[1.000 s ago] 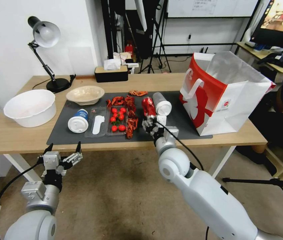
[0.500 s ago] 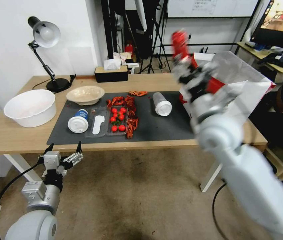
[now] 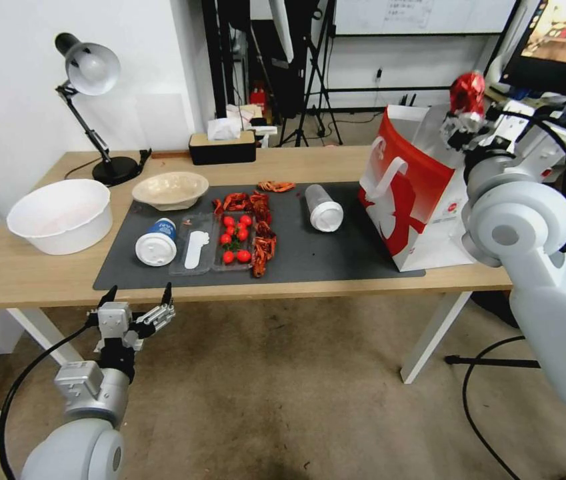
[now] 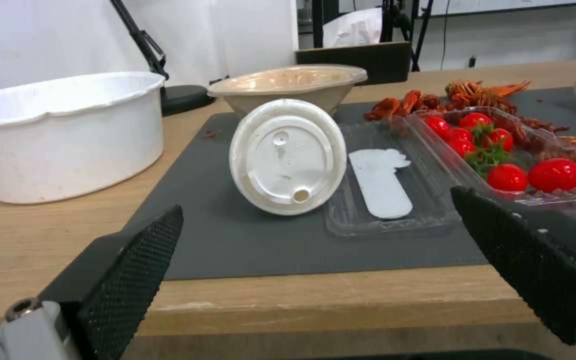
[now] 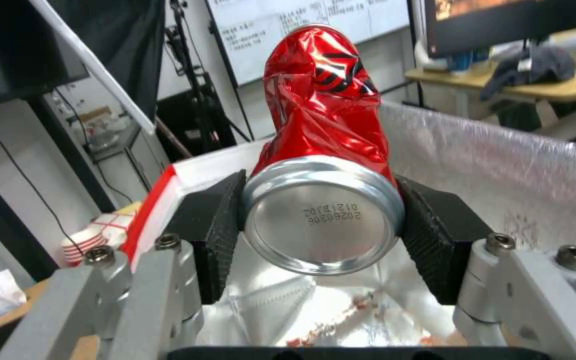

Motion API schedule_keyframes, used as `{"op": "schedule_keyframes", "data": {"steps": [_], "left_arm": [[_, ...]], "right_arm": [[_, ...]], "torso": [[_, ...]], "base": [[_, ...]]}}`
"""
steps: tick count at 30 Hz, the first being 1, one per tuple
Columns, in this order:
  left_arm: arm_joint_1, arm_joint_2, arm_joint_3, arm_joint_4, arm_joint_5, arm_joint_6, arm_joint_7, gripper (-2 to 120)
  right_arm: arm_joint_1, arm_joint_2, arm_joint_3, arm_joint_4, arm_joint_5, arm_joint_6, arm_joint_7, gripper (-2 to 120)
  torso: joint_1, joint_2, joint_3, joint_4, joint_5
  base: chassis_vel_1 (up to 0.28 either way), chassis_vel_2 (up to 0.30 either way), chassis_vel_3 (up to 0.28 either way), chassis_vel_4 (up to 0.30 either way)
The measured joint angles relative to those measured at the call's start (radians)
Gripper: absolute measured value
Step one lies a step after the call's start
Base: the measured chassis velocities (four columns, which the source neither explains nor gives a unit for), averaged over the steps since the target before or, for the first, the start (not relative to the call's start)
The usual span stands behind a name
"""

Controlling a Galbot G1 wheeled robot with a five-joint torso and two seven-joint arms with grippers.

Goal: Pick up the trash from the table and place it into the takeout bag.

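My right gripper (image 3: 463, 120) is shut on the crushed red can (image 3: 467, 92) and holds it in the air over the open top of the red-and-white takeout bag (image 3: 423, 193). In the right wrist view the can (image 5: 321, 150) sits base-first between the black pads (image 5: 218, 235), with the bag's silver lining below. On the dark mat (image 3: 343, 257) lie the white-lidded cup (image 3: 323, 207), the blue tub (image 3: 157, 242) and the beige paper bowl (image 3: 170, 189). My left gripper (image 3: 137, 301) hangs open just in front of the table's front edge (image 3: 29, 277), facing the tub's lid (image 4: 288, 156).
A white basin (image 3: 61, 215) and a desk lamp (image 3: 89, 73) stand at the table's left end, and a tissue box (image 3: 223, 147) at the back. A clear tray of cherry tomatoes (image 3: 235, 239) and red crayfish shells (image 3: 263, 230) lie mid-mat.
My right gripper lifted the red can off the mat and swung it up and right, to above the bag. The left gripper edged slightly to the right.
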Motion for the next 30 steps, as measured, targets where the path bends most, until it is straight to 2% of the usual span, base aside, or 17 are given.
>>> {"op": "schedule_keyframes", "data": {"steps": [2, 5, 6, 7, 9, 10, 11, 13, 14, 17, 19, 21, 22, 25, 26, 28, 30], "left_arm": [[0.001, 0.0, -0.001, 0.0, 0.0, -0.002, 0.0, 100], [0.005, 0.0, -0.003, 0.0, 0.0, -0.005, 0.001, 100], [0.005, 0.0, -0.003, 0.0, 0.0, -0.005, 0.001, 100], [0.006, 0.0, -0.004, 0.0, 0.0, -0.006, 0.001, 100], [0.006, 0.001, -0.005, 0.0, 0.0, -0.006, 0.001, 100], [0.006, 0.001, -0.006, -0.001, 0.0, -0.006, 0.001, 100], [0.006, 0.001, -0.006, -0.001, 0.0, -0.006, 0.001, 100], [0.006, 0.002, -0.006, -0.004, 0.0, -0.006, 0.001, 100], [0.006, 0.002, -0.006, -0.004, 0.0, -0.006, 0.001, 100], [0.006, 0.002, -0.007, -0.005, 0.0, -0.005, 0.001, 100], [0.005, 0.002, -0.007, -0.005, 0.0, -0.005, 0.001, 100], [0.005, 0.002, -0.007, -0.003, 0.0, -0.005, 0.001, 100], [0.005, 0.002, -0.007, -0.003, 0.0, -0.005, 0.001, 100], [0.004, 0.003, -0.008, -0.001, -0.001, -0.005, 0.001, 100], [0.004, 0.003, -0.008, -0.001, -0.001, -0.005, 0.001, 100], [0.003, 0.004, -0.008, 0.001, -0.002, -0.005, 0.001, 100], [0.003, 0.004, -0.008, 0.002, -0.002, -0.005, 0.001, 100]], "right_arm": [[0.002, 0.002, 0.0, -0.002, 0.008, -0.001, 0.003, 54], [0.006, 0.006, 0.0, -0.003, 0.013, -0.003, 0.004, 69], [0.006, 0.006, 0.0, -0.003, 0.013, -0.003, 0.004, 69], [0.007, 0.007, 0.0, -0.004, 0.014, -0.003, 0.004, 76], [0.007, 0.007, 0.0, -0.004, 0.014, -0.003, 0.004, 76], [0.01, 0.008, 0.0, -0.003, 0.02, -0.002, 0.004, 84], [0.011, 0.009, 0.0, -0.003, 0.021, -0.001, 0.004, 84], [0.018, 0.008, 0.003, 0.005, 0.029, 0.046, -0.033, 96], [0.018, 0.008, 0.003, 0.005, 0.029, 0.046, -0.033, 96], [0.004, -0.011, 0.017, 0.058, 0.038, 0.18, -0.211, 100], [-0.005, -0.016, 0.019, 0.068, 0.035, 0.195, -0.241, 100], [-0.07, -0.039, 0.027, 0.118, -0.007, 0.258, -0.387, 100], [-0.07, -0.039, 0.027, 0.118, -0.007, 0.258, -0.387, 100], [-0.228, -0.079, 0.043, 0.187, -0.128, 0.342, -0.655, 100], [-0.228, -0.079, 0.043, 0.187, -0.128, 0.342, -0.655, 100], [-0.318, -0.093, 0.044, 0.221, -0.218, 0.375, -0.77, 100], [-0.36, -0.094, 0.036, 0.242, -0.262, 0.381, -0.793, 100]], "torso": [[0.0, 0.0, 0.0, 0.0, 0.0001], [0.0, 0.0, 0.0, 0.0, 0.0], [0.0, 0.0, 0.0, 0.0, 0.0], [0.0, 0.0, 0.0, 0.0, 0.0], [0.0, 0.0, 0.0, 0.0, 0.0], [0.0, 0.0, 0.0, -0.0001, 0.0001], [0.0, 0.0, 0.0, -0.0001, 0.0001], [0.0, 0.0, 0.0, -0.0001, 0.0001], [0.0, 0.0, 0.0, -0.0001, 0.0001], [0.0, 0.0, 0.0, 0.0, -0.0003], [0.0, 0.0, 0.0, 0.0, -0.0003], [0.0, 0.0, 0.0, -0.0001, -0.0001], [0.0, 0.0, 0.0, -0.0001, -0.0001], [0.0, 0.0, 0.0, -0.0002, 0.0002], [0.0, 0.0, 0.0, -0.0002, 0.0002], [0.0, 0.0, 0.0, -0.0003, 0.0], [0.0, 0.0, 0.0, -0.0002, 0.0]], "base": [[0.0, 0.0, 0.0, 0.0], [0.0, 0.0, 0.0, 0.0], [0.0, 0.0, 0.0, 0.0], [0.0, 0.0, 0.0, 0.0], [0.0, 0.0, 0.0, 0.0], [0.0, 0.0, 0.0, 0.0], [0.0, 0.0, 0.0, 0.0], [0.0, 0.0, 0.0, 0.0], [0.0, 0.0, 0.0, 0.0], [0.0, 0.0, 0.0, 0.0], [0.0, 0.0, 0.0, 0.0], [0.0, 0.0, 0.0, 0.0], [0.0, 0.0, 0.0, 0.0], [0.0, 0.0, 0.0, 0.0], [0.0, 0.0, 0.0, 0.0], [0.0, 0.0, 0.0, 0.0], [0.0, 0.0, 0.0, 0.0]]}}
